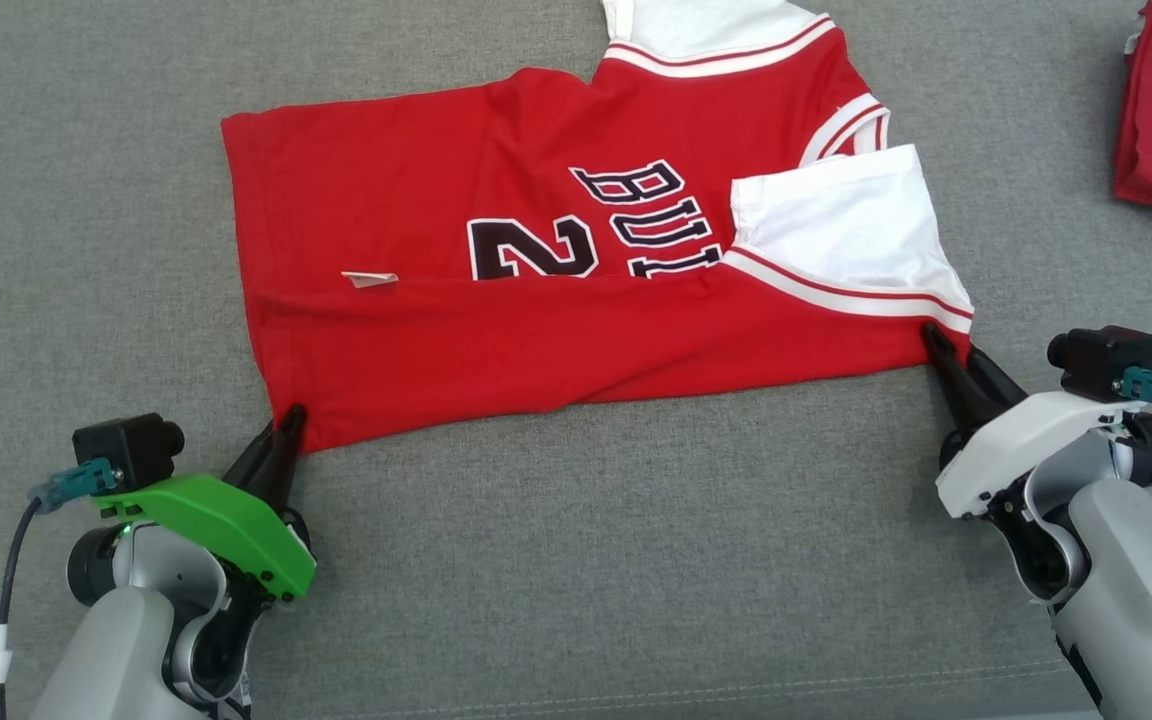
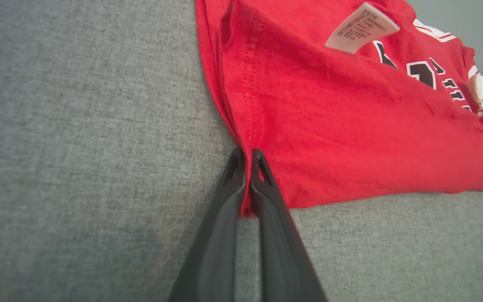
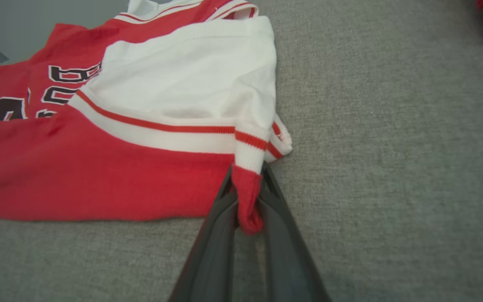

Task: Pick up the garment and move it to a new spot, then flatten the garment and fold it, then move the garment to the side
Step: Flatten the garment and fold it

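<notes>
Jersey [image 1: 536, 330]: half-folded, flat on the grey surface [image 1: 576, 560].
Left gripper [image 1: 291, 415]: pinched tight on jersey's hem corner.
Right gripper [image 1: 946, 342]: clamped on jersey's sleeve-end corner.
Care label [image 2: 361, 27]: plain tab from head, printed lines from left wrist.

Illumination is bright and diffuse; shadows are faint. Head view is sharp. Right wrist view is soft; dark fingers [image 3: 212, 260] blur.
</notes>
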Robot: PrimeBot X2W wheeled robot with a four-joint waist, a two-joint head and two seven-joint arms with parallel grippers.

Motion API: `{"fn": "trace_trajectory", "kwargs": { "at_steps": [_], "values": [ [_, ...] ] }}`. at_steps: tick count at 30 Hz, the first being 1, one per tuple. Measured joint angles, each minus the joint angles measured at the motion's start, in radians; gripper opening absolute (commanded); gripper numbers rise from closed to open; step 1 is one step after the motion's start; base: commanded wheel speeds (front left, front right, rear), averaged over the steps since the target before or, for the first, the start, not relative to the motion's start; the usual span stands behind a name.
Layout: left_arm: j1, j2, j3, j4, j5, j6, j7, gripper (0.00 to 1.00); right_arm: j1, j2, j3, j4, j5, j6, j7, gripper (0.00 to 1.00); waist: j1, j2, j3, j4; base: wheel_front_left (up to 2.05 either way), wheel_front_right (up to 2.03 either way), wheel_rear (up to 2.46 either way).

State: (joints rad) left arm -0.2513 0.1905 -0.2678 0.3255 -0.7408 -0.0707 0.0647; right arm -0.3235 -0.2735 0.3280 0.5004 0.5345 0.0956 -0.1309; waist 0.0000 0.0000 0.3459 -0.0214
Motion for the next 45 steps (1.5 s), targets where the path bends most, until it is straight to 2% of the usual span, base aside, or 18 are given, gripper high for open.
{"fn": "trace_trajectory", "kwargs": {
  "at_steps": [14,27,38,45],
  "values": [
    [0.059,0.041,0.002,-0.045,-0.075,-0.026,0.085,0.0,0.014,-0.071,0.002,-0.01,0.027,0.019,0.019,0.0,0.0,0.0,-0.048,0.002,0.0,0.0,0.0],
    [0.206,0.076,0.018,-0.16,-0.129,-0.027,0.138,0.0,0.15,-0.112,0.022,-0.108,0.07,0.028,0.041,0.0,0.0,0.0,-0.105,0.002,0.0,0.0,0.0],
    [0.325,0.091,0.044,-0.251,-0.165,0.005,0.156,0.0,0.304,-0.139,0.01,-0.207,0.119,0.028,0.062,0.0,0.0001,0.0,-0.113,0.001,0.0,0.0,0.0],
    [0.358,0.083,0.045,-0.277,-0.17,0.023,0.149,0.0,0.313,-0.144,0.002,-0.232,0.126,0.026,0.07,0.0,0.0001,0.0,-0.105,-0.006,0.0,0.0,0.0]
  ]
}}
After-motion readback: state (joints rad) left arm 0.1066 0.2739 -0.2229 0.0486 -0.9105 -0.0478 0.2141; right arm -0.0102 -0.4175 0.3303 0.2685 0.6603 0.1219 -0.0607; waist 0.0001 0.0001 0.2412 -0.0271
